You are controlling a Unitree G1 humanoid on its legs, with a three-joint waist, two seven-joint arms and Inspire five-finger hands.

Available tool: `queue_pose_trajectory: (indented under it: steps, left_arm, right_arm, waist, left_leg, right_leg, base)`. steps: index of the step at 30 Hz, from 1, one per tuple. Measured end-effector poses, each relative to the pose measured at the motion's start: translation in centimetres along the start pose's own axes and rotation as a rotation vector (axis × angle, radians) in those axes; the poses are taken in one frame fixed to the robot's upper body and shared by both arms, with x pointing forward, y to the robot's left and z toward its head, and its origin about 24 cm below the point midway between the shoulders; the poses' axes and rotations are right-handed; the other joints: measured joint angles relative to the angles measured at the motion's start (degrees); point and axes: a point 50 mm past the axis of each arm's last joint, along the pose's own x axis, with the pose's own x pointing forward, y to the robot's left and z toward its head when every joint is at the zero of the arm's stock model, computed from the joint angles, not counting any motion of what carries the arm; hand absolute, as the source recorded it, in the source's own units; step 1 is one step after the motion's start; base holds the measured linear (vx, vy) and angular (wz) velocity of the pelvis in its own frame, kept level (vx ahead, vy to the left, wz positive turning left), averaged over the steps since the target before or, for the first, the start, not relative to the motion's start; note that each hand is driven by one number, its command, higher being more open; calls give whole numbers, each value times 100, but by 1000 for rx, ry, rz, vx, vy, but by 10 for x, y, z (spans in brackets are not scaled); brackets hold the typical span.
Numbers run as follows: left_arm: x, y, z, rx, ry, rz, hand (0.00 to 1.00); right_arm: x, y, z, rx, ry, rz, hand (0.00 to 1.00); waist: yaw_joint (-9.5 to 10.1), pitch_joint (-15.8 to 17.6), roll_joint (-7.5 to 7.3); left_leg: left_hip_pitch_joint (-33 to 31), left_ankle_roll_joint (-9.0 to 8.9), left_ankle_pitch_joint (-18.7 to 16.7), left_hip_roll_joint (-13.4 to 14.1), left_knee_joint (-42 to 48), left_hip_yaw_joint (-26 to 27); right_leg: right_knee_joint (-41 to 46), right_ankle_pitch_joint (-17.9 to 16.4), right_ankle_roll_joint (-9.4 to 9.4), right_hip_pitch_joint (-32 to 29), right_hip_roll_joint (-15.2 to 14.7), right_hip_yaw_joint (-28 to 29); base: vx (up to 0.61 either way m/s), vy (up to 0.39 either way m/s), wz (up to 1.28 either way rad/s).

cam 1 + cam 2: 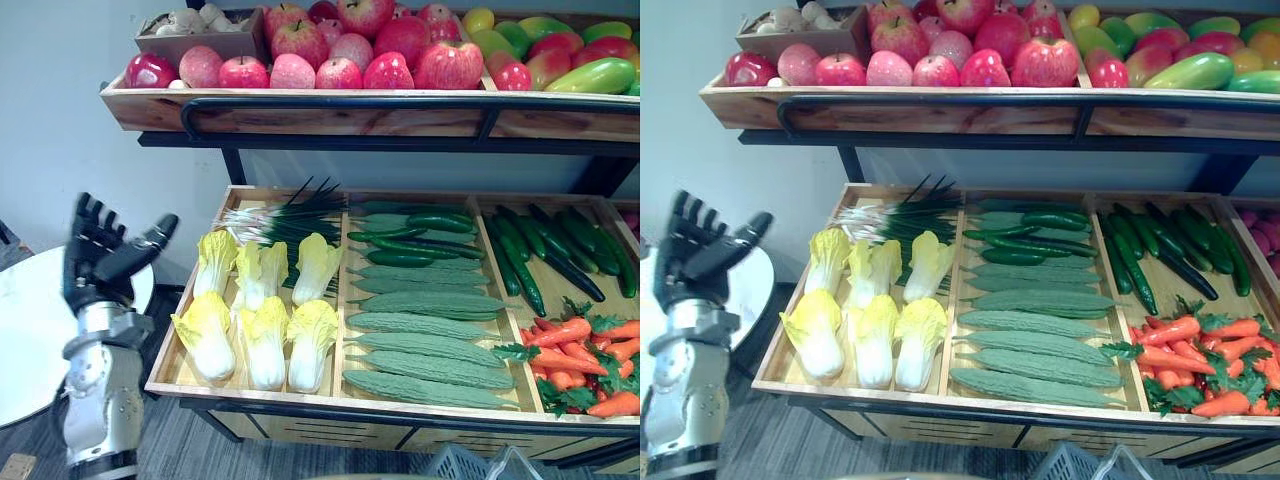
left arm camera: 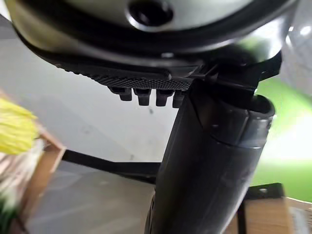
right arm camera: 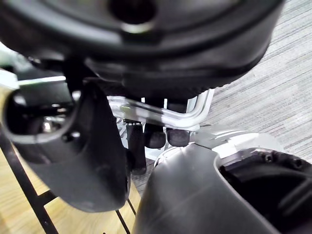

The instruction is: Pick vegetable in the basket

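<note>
Wood made up the two-tier produce stand, whose lower slatted wooden tray was split into compartments. In the leftmost compartment lay yellow-green leafy napa cabbages in two rows, with a bunch of thin green-and-white scallions behind them. The middle compartment held long, bumpy, pale green gourds, with smooth dark green cucumbers at the back. More dark cucumbers filled the next compartment, and orange carrots with leafy green tops were piled at its front. On the upper wooden shelf sat red and pink apples, green, yellow and red mangoes, and a brown cardboard box of pale round items too small to identify. The dark left hand was raised to the left of the lower tray, apart from it, nearest the cabbages, with its fingers straight and its thumb spread, holding nothing. In the right wrist view, the dark right hand had its fingers curled round a pale plastic handle. A grey-blue plastic basket showed at the bottom edge of the head views, below the front of the tray, and none of the vegetables could be seen in it.
</note>
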Motion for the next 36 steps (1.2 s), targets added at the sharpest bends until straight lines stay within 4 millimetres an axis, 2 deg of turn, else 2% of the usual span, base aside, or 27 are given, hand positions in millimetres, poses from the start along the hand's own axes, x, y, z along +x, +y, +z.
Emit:
queue_pose_trajectory:
  steps: [4, 8, 14, 20, 23, 29, 36]
  left_arm:
    - [-11, -13, -27, 46, 124, -24, 100]
    - [-18, -20, -40, 87, 183, -46, 100]
    - [-19, -20, -49, 131, 213, -44, 100]
    - [-20, -15, -57, 208, 270, -9, 100]
    - [-18, -13, -62, 229, 301, 13, 100]
    - [-10, -11, -57, 242, 295, 44, 100]
    - [-2, -6, -67, 256, 351, 63, 100]
  right_arm:
    - [0, 1, 1, -1, -2, 4, 0]
    - [0, 2, 1, -13, -3, 8, 0]
    - [1, 5, 1, -37, 1, 18, 0]
    - [1, 6, 2, -71, -3, 31, 0]
    - [1, 7, 3, -75, -10, 35, 0]
    - [1, 8, 5, -80, -15, 47, 0]
    - [0, 10, 9, -86, -36, 56, 0]
  waist:
    - [-8, -4, -33]
    - [-32, 1, -51]
    - [-138, 0, -49]
    - [-154, -11, -49]
    - [-178, -13, -54]
    - [-193, -19, -63]
    - [-261, -19, -63]
  left_leg:
    - [-62, 34, 53, -11, 0, -11]
    - [-74, 46, 81, -16, 1, -19]
    - [-66, 57, 103, -8, 0, -4]
    - [-108, 64, 85, 9, -2, 91]
    - [-116, 78, 50, 9, -2, 121]
    - [-158, 80, 48, 19, -2, 214]
    - [-195, 78, 48, 80, -1, 433]
  right_leg:
    - [-1, 10, -12, -52, -5, 3]
    - [-1, 13, -16, -62, -6, 6]
    - [-1, 26, -37, -65, 1, 31]
    - [0, 107, -43, -161, 6, 130]
    - [-2, 164, -39, -185, 2, 161]
    - [-67, 297, -31, -257, 4, 255]
    - [-116, 393, -45, -337, 30, 324]
  base:
    - [0, 0, 0]
    - [0, 0, 0]
    - [-12, -1, -1]
    - [-45, 6, -8]
    - [-50, 13, -7]
    - [-39, 1, -8]
    - [-19, -24, -6]
